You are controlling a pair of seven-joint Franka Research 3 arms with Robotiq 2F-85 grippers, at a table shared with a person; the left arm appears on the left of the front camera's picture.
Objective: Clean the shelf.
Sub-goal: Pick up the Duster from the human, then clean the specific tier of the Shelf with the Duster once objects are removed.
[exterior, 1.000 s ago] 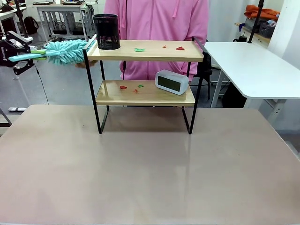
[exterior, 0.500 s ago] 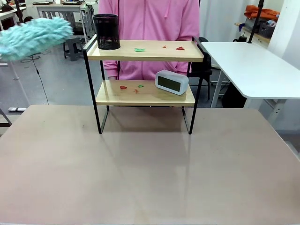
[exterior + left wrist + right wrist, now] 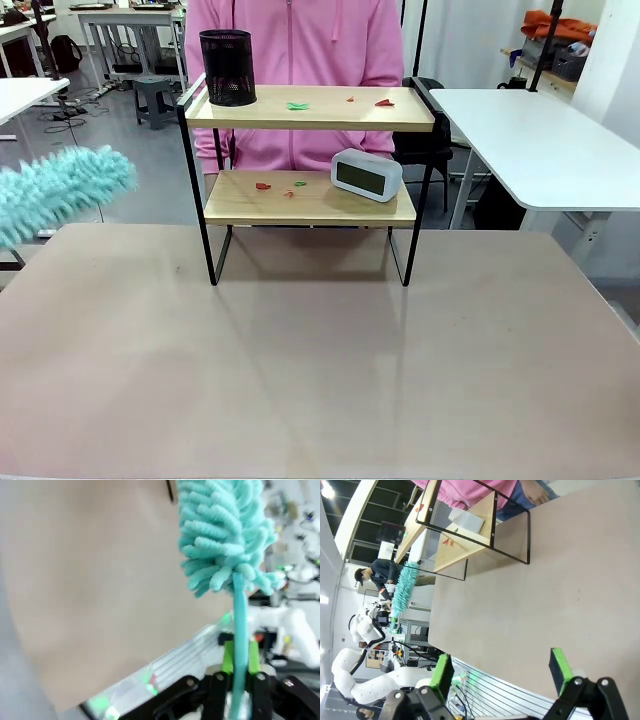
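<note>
The brown table spans the near side. The shelf stands at its far middle, and one person in a pink top stands just behind it. The one teal duster hangs blurred at the far left, level with the lower board and well apart from the frame.

On the lower board, at the right, sits one white clock. On the top board, in the left corner, stands one black mesh cup. There are six paper scraps: one green and two red on top, two red and one green below.

The left wrist view adds the grip. The left gripper has its green pads pinched on the duster's thin handle, with the fluffy head above the table. The right wrist view shows the right gripper spread wide over the table's near edge, holding nothing.

Half a second ago the duster was level with the top board; it is now lower. A second ago it touched the shelf's top left corner.
</note>
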